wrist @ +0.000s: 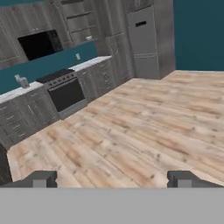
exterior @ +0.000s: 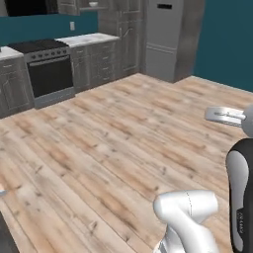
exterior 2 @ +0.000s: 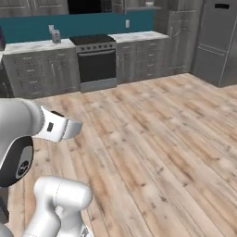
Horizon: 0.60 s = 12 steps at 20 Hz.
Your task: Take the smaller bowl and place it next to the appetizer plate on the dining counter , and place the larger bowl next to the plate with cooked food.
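Gripper (wrist: 112,178) spread wide, holding nothing, aimed across broad wood-plank floor (wrist: 144,131). Beyond it, a black-fronted stove (wrist: 65,89), grey panelled cabinets (wrist: 26,116), marble worktop (wrist: 89,64). Small white bowl on an open upper shelf; plates: can't tell where.

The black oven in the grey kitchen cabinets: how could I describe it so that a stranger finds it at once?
Look at the far wall with the teal backsplash and the row of grey cabinets beneath it. Between those cabinets sits the black-fronted oven with a dark cooktop. It is the one dark, glossy panel among the lower grey doors, unlike the tall grey fridge at the right.
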Motion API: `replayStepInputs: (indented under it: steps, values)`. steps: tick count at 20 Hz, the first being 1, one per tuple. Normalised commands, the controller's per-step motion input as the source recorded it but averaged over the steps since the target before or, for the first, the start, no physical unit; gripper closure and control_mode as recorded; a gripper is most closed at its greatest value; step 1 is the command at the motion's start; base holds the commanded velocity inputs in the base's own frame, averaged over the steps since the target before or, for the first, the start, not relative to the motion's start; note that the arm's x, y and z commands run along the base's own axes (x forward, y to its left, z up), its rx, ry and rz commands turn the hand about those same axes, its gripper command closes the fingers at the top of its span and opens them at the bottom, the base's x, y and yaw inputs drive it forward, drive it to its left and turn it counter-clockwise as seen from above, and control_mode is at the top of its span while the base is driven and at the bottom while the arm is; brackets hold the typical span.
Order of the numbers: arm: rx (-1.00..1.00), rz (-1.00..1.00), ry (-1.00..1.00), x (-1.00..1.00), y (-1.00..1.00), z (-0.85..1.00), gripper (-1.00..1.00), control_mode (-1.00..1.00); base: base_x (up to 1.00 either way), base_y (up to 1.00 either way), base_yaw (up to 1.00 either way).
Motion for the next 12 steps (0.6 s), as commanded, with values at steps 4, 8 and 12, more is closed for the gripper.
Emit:
replayStepInputs:
  steps: [4,8,12]
  values:
    - [0.00,0.00,0.00,0.00,0.00,0.00,-1.00,1.00,1.00,-0.54,0.45]
    - [0.00,0.00,0.00,0.00,0.00,0.00,-1.00,1.00,1.00,-0.59,0.45]
    - [0.00,0.00,0.00,0.00,0.00,0.00,-1.00,1.00,1.00,-0.63,0.46]
